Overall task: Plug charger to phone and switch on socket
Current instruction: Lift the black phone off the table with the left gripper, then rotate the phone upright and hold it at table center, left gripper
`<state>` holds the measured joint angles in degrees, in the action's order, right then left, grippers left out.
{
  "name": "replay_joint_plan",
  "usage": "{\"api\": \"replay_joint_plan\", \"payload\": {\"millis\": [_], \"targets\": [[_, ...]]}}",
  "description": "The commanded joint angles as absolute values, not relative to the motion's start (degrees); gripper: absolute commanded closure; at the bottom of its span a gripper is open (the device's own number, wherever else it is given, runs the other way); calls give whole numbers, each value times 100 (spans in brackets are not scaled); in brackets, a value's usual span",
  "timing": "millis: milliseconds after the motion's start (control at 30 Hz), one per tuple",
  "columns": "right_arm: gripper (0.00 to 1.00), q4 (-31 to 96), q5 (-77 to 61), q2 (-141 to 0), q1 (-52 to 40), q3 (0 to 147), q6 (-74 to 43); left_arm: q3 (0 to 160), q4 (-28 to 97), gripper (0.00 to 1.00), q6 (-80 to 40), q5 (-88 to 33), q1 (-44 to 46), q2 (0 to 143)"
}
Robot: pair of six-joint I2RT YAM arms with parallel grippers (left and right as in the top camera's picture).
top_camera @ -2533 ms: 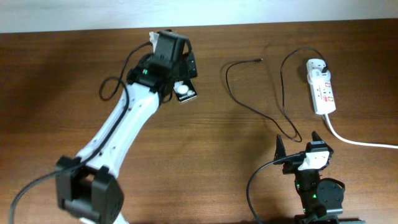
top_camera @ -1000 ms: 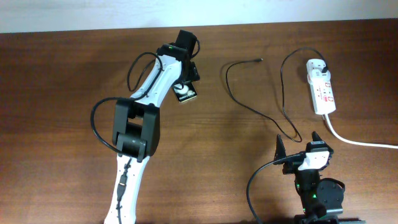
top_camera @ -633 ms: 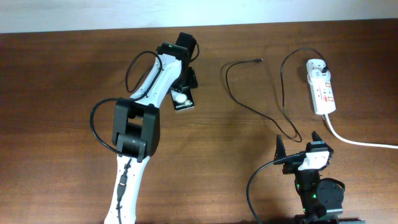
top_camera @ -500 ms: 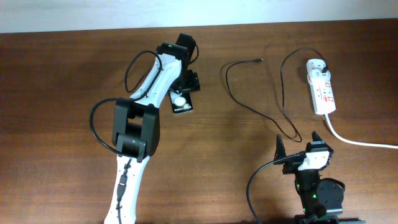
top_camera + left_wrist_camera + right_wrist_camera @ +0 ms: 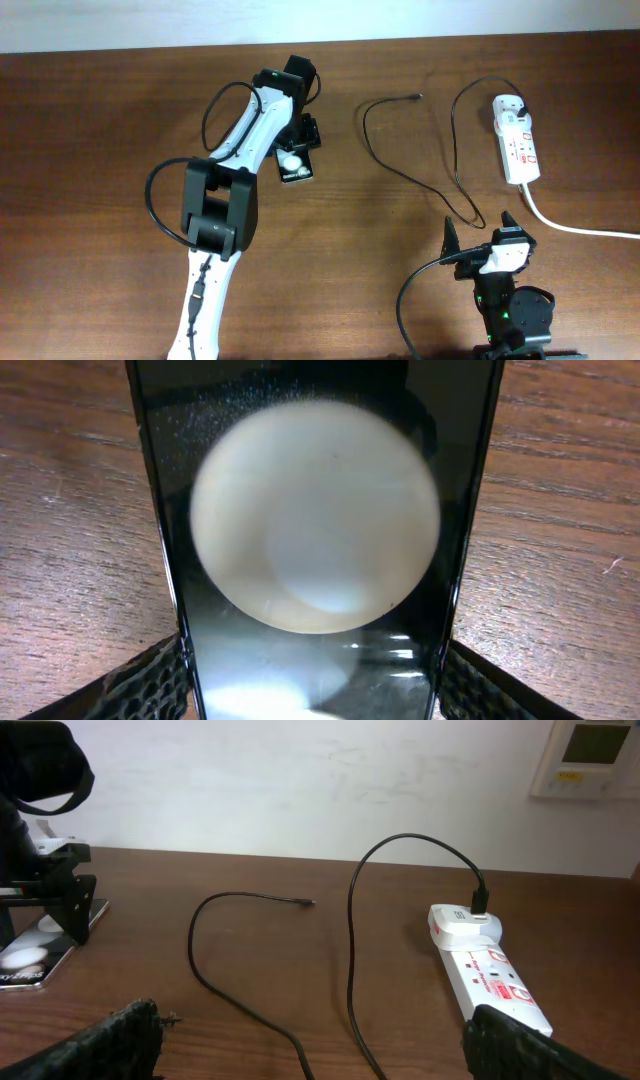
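Between the left fingers sits the phone. The dark ribbed pads are at its two long edges, and the fingers are still closing on it. It lies flat on the desk, left of the middle and toward the far edge. The wrist view shows only part of its glossy face, filled by one blurred white round spot, and both ends are cut off. From overhead, the left arm covers the phone's far end.

The right fingers stand wide apart with nothing between them, near the desk's front edge. Beyond them the charger cable snakes loosely across the desk. Its connector tip lies free, well apart from the phone, and its plug is seated in the far end of the power strip. The strip's red switches are too small to read. Its white cord runs off the right edge.
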<state>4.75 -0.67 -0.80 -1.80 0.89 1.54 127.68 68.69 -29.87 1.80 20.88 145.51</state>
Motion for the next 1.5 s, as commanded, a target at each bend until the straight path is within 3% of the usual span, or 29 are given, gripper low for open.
{"api": "replay_joint_plan", "payload": {"millis": [0,133,267,733,1200,1267,1467], "targets": [[1,508,-60,-36,-176,54,152,12486,6952,30,-3057,276,2123,15109],[1,508,-60,-36,-176,54,152,12547,7041,40,-3052,279,2121,15106],[1,508,-60,-36,-176,54,152,12929,7391,40,-2989,283,2117,15106],[1,508,-60,-36,-176,54,150,16514,9675,39,-2423,534,1981,15010],[1,508,-60,-36,-176,54,152,16516,9673,40,-1940,202,1988,11880],[1,508,-60,-36,-176,54,152,16468,9673,40,-1811,-294,1988,11382],[1,508,-60,-36,-176,54,152,16051,9671,41,-1835,-548,1986,11013]]}}
